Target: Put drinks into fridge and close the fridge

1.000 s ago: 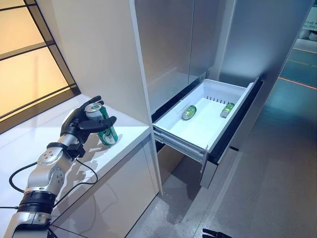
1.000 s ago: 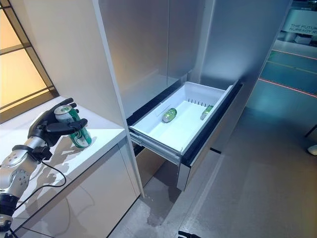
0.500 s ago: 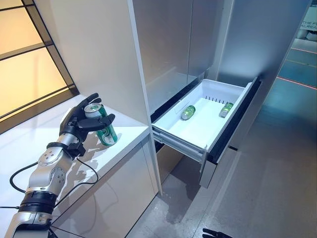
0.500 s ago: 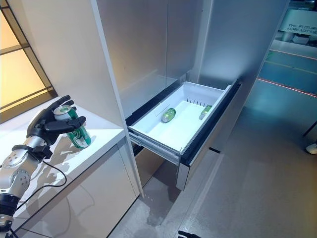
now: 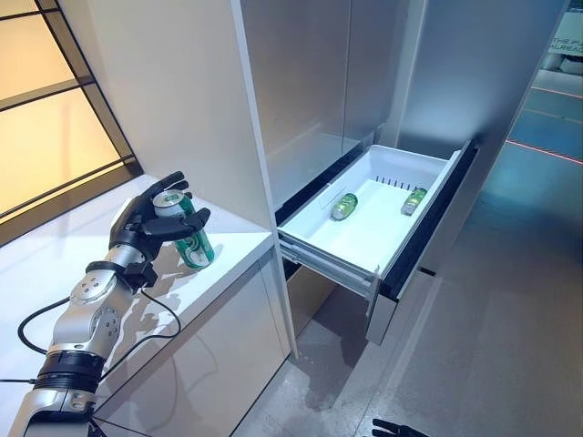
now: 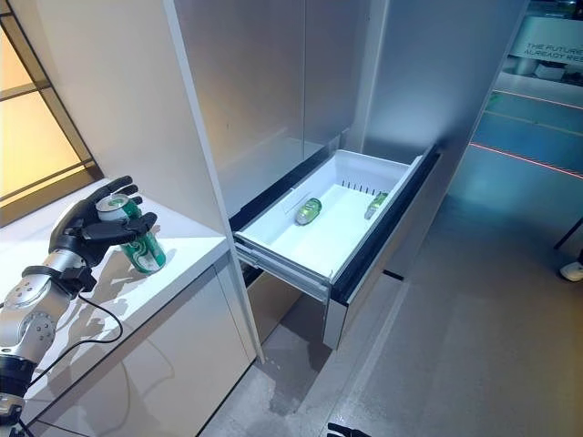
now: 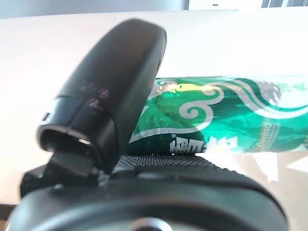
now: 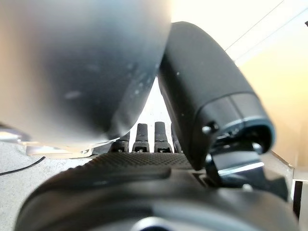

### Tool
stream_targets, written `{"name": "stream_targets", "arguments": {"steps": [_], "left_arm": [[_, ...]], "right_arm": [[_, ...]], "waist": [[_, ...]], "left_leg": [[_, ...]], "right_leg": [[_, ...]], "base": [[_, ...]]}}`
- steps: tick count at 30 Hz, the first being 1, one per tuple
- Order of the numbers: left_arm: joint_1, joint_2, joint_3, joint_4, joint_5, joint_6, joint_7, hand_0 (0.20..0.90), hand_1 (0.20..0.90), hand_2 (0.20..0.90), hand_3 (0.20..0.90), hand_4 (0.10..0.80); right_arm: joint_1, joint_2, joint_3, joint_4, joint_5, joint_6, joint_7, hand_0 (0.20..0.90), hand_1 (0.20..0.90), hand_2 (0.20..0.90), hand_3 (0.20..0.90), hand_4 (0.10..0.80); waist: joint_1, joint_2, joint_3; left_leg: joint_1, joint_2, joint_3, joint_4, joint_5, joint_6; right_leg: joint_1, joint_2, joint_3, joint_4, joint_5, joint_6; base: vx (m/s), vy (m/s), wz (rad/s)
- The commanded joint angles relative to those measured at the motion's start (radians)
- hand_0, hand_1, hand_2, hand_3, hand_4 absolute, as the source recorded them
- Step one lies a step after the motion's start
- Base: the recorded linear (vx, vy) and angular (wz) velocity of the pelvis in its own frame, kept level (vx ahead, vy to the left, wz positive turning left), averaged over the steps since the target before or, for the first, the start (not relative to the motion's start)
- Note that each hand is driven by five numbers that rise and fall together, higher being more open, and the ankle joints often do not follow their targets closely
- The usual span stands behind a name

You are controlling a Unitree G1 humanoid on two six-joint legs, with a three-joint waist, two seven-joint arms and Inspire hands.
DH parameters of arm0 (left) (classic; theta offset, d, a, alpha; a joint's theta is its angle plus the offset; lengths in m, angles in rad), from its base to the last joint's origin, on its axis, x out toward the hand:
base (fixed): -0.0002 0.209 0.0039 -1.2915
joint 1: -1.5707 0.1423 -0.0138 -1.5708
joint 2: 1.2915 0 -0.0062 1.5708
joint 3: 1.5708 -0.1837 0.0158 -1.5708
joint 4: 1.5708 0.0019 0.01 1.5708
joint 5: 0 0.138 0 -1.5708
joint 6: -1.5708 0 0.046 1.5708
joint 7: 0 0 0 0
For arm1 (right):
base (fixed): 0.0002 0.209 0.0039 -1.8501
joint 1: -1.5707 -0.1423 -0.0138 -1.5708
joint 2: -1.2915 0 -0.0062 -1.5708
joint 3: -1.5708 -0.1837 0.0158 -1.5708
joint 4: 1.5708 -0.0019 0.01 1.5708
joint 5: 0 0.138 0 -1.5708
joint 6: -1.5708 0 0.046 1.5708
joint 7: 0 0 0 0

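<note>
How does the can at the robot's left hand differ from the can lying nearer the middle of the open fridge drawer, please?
The counter can is over the white counter, with the left hand open around it; the drawer can lies free inside the drawer. The counter can stands nearly upright, slightly tilted, its top showing; the drawer can lies on its side. Both are green drink cans of similar shape.

White counter (image 5: 55,264) is seen at lower left, its front panel (image 5: 209,364) dropping to the grey speckled floor (image 5: 474,364). A tall white side panel (image 5: 182,100) rises from the counter's far edge. A dark-framed window (image 5: 55,118) with warm orange panes is set behind the counter. Red floor lines (image 6: 537,159) are seen far beyond the counter, at upper right. A white shoe (image 6: 574,270) is seen at the right edge, well apart from the counter.
</note>
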Motion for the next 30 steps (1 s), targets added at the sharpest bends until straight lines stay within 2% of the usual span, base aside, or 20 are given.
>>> {"name": "stream_targets", "arguments": {"steps": [1,11,15,19,22,24,26,28,29,30], "left_arm": [[-0.269,0.017,0.033,0.035,-0.002,-0.138,0.013,0.300,0.300,0.300,0.200,0.100],[-0.278,0.019,0.020,-0.011,-0.003,-0.173,0.005,0.300,0.300,0.300,0.200,0.100],[-0.290,0.022,0.015,-0.092,-0.098,-0.194,-0.014,0.300,0.300,0.300,0.200,0.100],[-0.306,-0.013,0.003,-0.257,-0.258,-0.229,-0.053,0.300,0.300,0.300,0.200,0.100],[-0.308,-0.047,-0.017,-0.381,-0.339,-0.243,-0.083,0.300,0.300,0.300,0.200,0.100],[-0.301,-0.068,-0.042,-0.447,-0.411,-0.242,-0.146,0.300,0.300,0.300,0.200,0.100],[-0.291,-0.081,-0.056,-0.470,-0.456,-0.234,-0.214,0.300,0.300,0.300,0.200,0.100],[-0.268,-0.084,-0.084,-0.528,-0.463,-0.237,-0.266,0.300,0.300,0.300,0.200,0.100],[-0.262,-0.082,-0.089,-0.538,-0.465,-0.241,-0.276,0.300,0.300,0.300,0.200,0.100],[-0.233,-0.088,-0.112,-0.576,-0.453,-0.256,-0.317,0.300,0.300,0.300,0.200,0.100]], "right_arm": [[-0.003,-0.023,0.047,0.040,0.011,0.010,0.010,0.900,0.900,0.900,0.900,0.800],[-0.008,-0.025,0.049,0.043,0.019,-0.029,0.023,0.900,0.900,0.900,0.900,0.800],[-0.015,-0.029,0.053,0.012,0.019,-0.087,0.019,0.900,0.900,0.900,0.900,0.800],[-0.036,-0.042,0.087,-0.086,-0.023,-0.215,-0.017,0.900,0.900,0.900,0.900,0.800],[-0.043,-0.049,0.124,-0.273,-0.052,-0.225,-0.045,0.900,0.900,0.900,0.900,0.800],[-0.032,-0.048,0.150,-0.454,-0.034,-0.179,-0.019,0.900,0.900,0.900,0.900,0.800],[-0.020,-0.046,0.162,-0.546,-0.019,-0.166,0.015,0.900,0.900,0.900,0.900,0.800],[0.001,-0.039,0.176,-0.728,-0.002,-0.091,0.051,0.900,0.900,0.900,0.900,0.800],[0.005,-0.041,0.179,-0.754,0.003,-0.090,0.065,0.900,0.900,0.900,0.900,0.800],[0.010,-0.052,0.186,-0.875,0.031,-0.064,0.102,0.900,0.900,0.900,0.900,0.800]], "waist": [[-0.020,0.021,0.002],[-0.019,0.021,0.001],[-0.016,0.018,0.000],[-0.010,0.012,0.000],[-0.011,0.007,0.002],[-0.015,0.001,0.006],[-0.019,-0.001,0.009],[-0.023,-0.006,0.011],[-0.024,-0.007,0.011],[-0.024,-0.012,0.013]], "left_leg": [[0.031,-0.067,-0.015,0.036,-0.125,0.023],[0.031,-0.066,-0.015,0.034,-0.124,0.022],[0.031,-0.065,-0.016,0.034,-0.123,0.022],[0.029,-0.062,-0.018,0.034,-0.123,0.022],[0.030,-0.060,-0.023,0.030,-0.120,0.022],[0.029,-0.061,-0.026,0.028,-0.117,0.023],[0.030,-0.061,-0.027,0.028,-0.116,0.023],[0.031,-0.061,-0.028,0.027,-0.114,0.022],[0.031,-0.061,-0.029,0.027,-0.113,0.022],[0.031,-0.061,-0.032,0.025,-0.109,0.022]], "right_leg": [[0.006,0.044,-0.021,0.093,-0.131,0.025],[0.006,0.044,-0.020,0.092,-0.130,0.026],[0.005,0.044,-0.021,0.093,-0.129,0.026],[0.005,0.042,-0.027,0.094,-0.130,0.025],[0.004,0.042,-0.028,0.097,-0.132,0.023],[0.002,0.042,-0.030,0.099,-0.132,0.023],[0.002,0.041,-0.032,0.101,-0.132,0.022],[0.003,0.040,-0.034,0.101,-0.132,0.023],[0.003,0.040,-0.035,0.101,-0.131,0.023],[0.005,0.040,-0.036,0.100,-0.129,0.024]], "base": [[0.000,0.000,0.00],[0.000,0.000,0.00],[0.000,0.000,0.00],[0.000,0.000,0.00],[-0.014,-0.008,0.00],[-0.037,-0.023,-0.01],[0.000,0.000,0.00],[0.000,0.000,0.00],[-0.032,-0.026,0.00],[0.000,0.000,0.00]]}}
